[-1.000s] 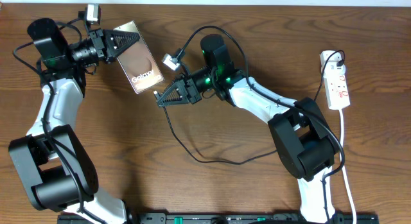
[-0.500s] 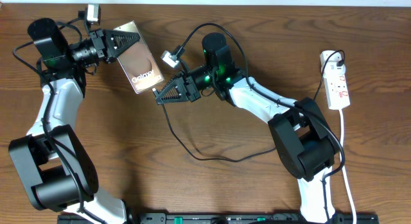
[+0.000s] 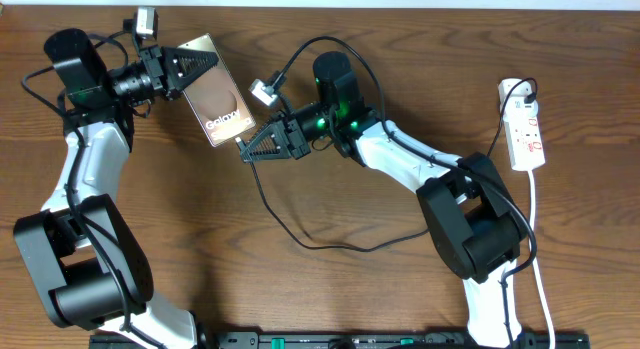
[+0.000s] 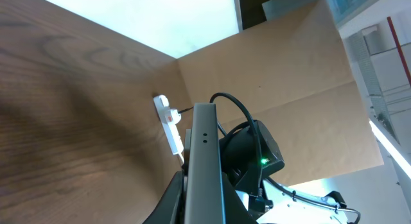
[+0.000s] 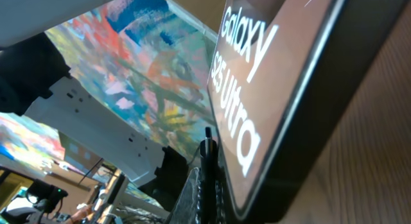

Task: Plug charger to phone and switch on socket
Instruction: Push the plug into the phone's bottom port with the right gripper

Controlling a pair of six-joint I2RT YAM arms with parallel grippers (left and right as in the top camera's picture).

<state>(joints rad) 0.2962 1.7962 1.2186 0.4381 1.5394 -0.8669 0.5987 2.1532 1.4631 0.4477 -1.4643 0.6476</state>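
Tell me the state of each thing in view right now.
Phone: held at a tilt in the left fingers, screen lit.
Charger: tip pinched in the right fingers at the phone's lower edge; plugged in or not, unclear.
Socket: flat on the table, white plug in; switch unreadable.

The table [image 3: 300,299] is showing matt wood grain, the phone [image 3: 218,97] is gleaming glossy, the socket [image 3: 527,131] is looking smooth plastic.

The left arm [image 3: 85,159] and the right arm [image 3: 400,159] have white link shells and bulky black joint housings. The left gripper [image 3: 205,67] and the right gripper [image 3: 248,153] are black, with ribbed triangular fingers. Green lights [image 3: 322,116] glow on the right arm.
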